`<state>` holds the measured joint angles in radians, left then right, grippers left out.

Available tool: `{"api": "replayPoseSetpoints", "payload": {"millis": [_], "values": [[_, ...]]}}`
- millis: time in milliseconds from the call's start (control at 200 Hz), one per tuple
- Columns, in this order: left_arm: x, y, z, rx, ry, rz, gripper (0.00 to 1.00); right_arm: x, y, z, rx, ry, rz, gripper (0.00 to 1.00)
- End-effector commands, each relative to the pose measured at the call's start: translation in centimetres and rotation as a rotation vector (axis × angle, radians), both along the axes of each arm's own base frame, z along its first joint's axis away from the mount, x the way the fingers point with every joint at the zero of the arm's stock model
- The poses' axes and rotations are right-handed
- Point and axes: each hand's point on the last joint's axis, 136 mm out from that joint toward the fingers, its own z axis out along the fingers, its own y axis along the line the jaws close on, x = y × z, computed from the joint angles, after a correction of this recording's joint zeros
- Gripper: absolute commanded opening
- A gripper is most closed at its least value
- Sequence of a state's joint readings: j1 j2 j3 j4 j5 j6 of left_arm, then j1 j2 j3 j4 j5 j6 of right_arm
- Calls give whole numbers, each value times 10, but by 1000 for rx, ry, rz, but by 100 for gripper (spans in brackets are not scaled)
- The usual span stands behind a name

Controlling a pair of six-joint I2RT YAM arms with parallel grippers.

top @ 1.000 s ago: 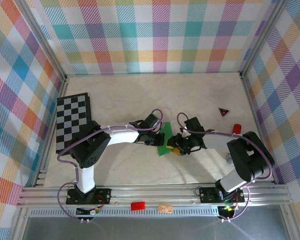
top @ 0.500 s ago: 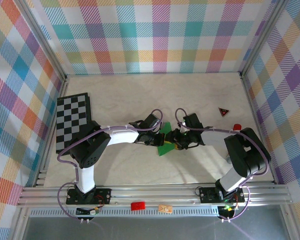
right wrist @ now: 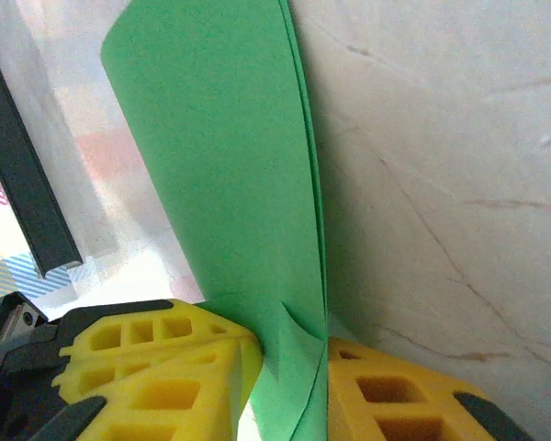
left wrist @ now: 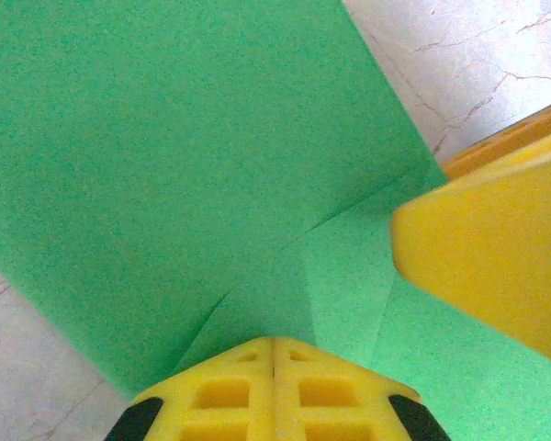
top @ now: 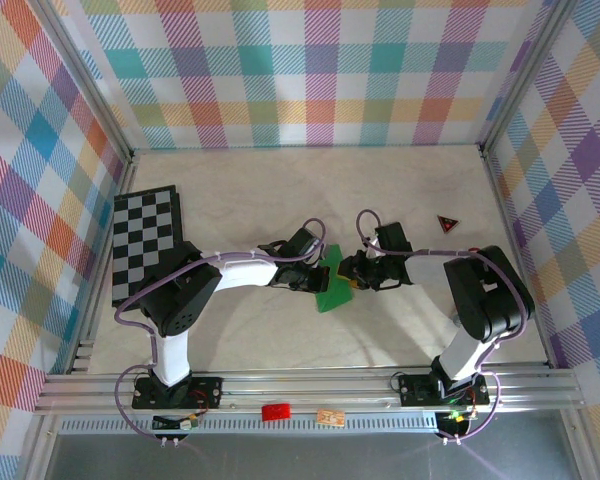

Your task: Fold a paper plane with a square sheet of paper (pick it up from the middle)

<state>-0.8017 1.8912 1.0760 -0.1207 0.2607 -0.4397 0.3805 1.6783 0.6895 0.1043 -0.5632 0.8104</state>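
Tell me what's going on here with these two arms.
Both arms are working on a partly folded green paper over the table, between them. The left gripper is shut on a creased part of it. The right gripper has a finger on either side of a layered edge, but whether it has clamped is unclear. The paper is not a finished plane yet.

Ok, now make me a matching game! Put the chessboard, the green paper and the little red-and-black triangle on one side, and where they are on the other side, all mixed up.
Things:
1. chessboard
2. green paper
3. red-and-black triangle

Places:
A. in the middle of the table
B. at the left edge
C. on the right side, towards the back

Pairs: 1-B, 2-A, 3-C
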Motion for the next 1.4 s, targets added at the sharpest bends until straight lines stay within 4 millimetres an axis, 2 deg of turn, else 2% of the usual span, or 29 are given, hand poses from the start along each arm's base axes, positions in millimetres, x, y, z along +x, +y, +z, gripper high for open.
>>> {"api": "replayPoseSetpoints", "payload": {"millis": [0,400,470,580,780,935,1120,1395], "values": [[-16,14,-15,52,51,-18,3,6,4,1,30,-49,30,26],[-15,13,-12,46,45,-18,5,6,-2,-8,17,-57,42,15],[-14,12,-9,39,40,-20,7,6,-4,-9,14,-58,40,12],[-11,7,3,8,21,-15,9,5,-6,-11,19,-58,37,9],[-1,3,35,-51,-41,17,19,4,-6,-11,26,-67,41,9],[8,13,53,-48,-113,77,21,4,-7,-11,25,-66,40,9],[14,29,61,-20,-174,137,22,5,-6,-8,29,-66,35,9],[20,50,67,18,-234,219,22,9,-10,16,4,-106,29,9]]}}
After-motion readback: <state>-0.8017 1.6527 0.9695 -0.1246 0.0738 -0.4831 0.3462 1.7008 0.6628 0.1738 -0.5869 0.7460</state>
